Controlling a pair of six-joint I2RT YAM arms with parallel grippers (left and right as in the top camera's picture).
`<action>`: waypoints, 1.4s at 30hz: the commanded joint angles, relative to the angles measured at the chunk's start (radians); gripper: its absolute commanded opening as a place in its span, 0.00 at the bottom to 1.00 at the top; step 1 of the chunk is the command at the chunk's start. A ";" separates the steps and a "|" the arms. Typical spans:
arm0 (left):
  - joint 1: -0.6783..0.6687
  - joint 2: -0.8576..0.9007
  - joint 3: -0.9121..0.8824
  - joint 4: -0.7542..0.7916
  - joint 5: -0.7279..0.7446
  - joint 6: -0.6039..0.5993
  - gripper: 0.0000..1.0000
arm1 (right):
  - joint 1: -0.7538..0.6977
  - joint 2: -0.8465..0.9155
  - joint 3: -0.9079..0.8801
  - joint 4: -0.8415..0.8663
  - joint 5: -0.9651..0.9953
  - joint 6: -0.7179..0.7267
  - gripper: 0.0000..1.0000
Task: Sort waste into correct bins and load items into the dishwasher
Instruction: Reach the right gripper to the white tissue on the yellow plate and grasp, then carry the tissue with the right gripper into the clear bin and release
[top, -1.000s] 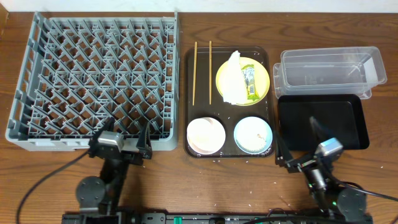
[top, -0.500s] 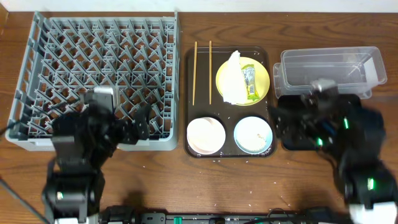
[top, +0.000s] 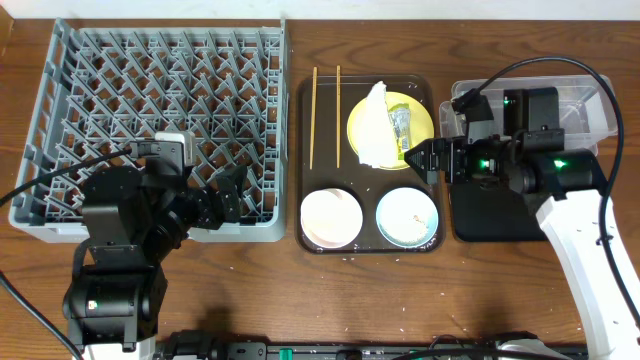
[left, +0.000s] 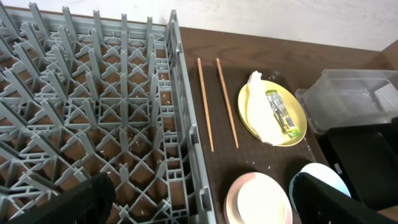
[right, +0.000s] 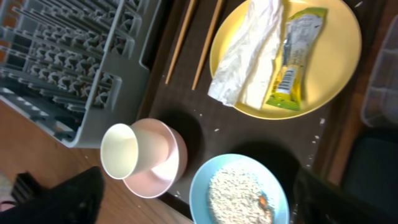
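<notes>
The yellow plate (top: 424, 122) sits at the far right of the dark brown tray (top: 325, 178), holding the napkin (top: 372, 130) and snack wrapper (top: 403, 135). The right pincer (top: 420, 160) hovers at the plate's front-right edge, jaws apart. The left pincer (top: 232, 195), jaws also apart, hangs over the front edge of the grey rack (top: 120, 90) on the wooden surface (top: 300, 290).

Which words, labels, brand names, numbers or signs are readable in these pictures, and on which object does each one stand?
No text can be read in any view.
On the snack wrapper, lying on the yellow plate: dark print on its yellow-green part, too blurred to read.
On the dish rack, the clear tub and the black tray: no text visible.
</notes>
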 joint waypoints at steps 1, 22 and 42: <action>-0.003 -0.006 0.029 -0.002 0.013 -0.040 0.93 | 0.015 0.015 0.020 0.008 -0.030 -0.014 0.87; -0.003 -0.005 0.029 -0.021 0.195 -0.144 0.93 | 0.273 0.472 0.020 0.598 0.558 0.243 0.56; -0.003 -0.005 0.029 -0.054 0.195 -0.143 0.93 | 0.274 0.499 0.021 0.591 0.544 0.270 0.01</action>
